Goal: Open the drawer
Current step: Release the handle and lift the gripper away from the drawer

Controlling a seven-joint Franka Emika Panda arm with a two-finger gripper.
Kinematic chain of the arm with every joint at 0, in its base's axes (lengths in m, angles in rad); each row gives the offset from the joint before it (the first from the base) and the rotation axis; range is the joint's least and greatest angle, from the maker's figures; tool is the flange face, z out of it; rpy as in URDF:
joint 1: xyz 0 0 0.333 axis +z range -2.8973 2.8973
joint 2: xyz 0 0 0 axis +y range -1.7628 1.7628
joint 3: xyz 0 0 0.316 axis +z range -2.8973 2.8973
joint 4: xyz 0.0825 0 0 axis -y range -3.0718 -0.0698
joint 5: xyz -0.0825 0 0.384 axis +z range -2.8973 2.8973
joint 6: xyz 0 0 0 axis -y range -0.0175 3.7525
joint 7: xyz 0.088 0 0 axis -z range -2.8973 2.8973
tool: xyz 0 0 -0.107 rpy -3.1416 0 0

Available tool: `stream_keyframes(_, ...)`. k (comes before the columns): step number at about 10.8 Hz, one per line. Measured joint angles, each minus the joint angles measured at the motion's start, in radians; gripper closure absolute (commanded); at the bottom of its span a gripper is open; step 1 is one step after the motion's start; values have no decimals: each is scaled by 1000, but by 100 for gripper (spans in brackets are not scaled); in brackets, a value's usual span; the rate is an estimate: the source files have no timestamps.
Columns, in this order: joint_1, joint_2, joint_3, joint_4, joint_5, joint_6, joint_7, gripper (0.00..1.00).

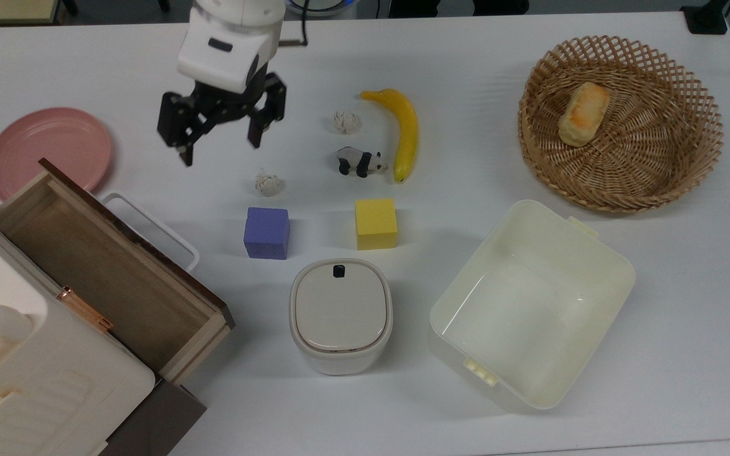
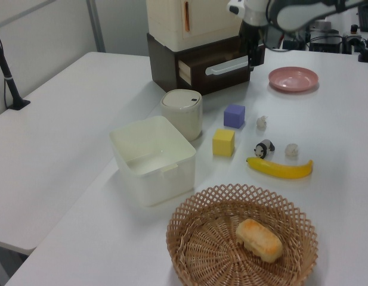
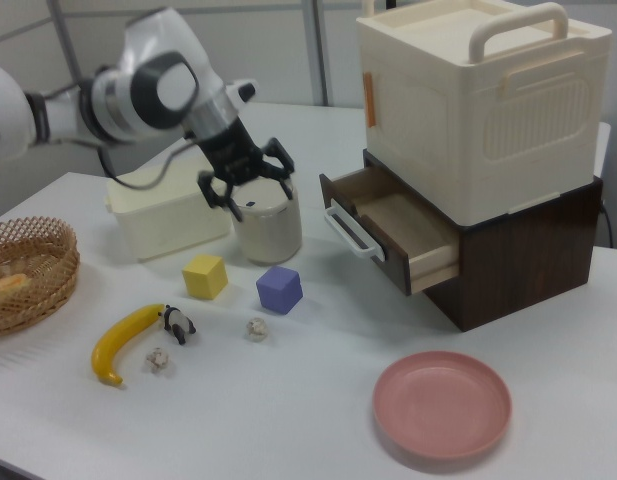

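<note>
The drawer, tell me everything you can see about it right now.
The drawer is a wide wooden box, pale brown inside, with a dark brown front and a long white loop handle. It stands pulled well out of the dark base under the cream cabinet, and nothing shows inside it. Nothing touches the handle; the gripper hangs open, apart from it, above the table.

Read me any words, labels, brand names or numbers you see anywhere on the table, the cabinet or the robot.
There is no readable text: none on the drawer, the cream cabinet, the lidded container, the cream bin or the open gripper.
</note>
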Motion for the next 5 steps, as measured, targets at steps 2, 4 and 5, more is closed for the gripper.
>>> stream_keyframes(2,26,-19,0,53,68,-108,60,0)
stream_keyframes(4,43,-36,0,57,94,-164,207,0)
stream_keyframes(5,46,-42,0,68,135,-209,253,0)
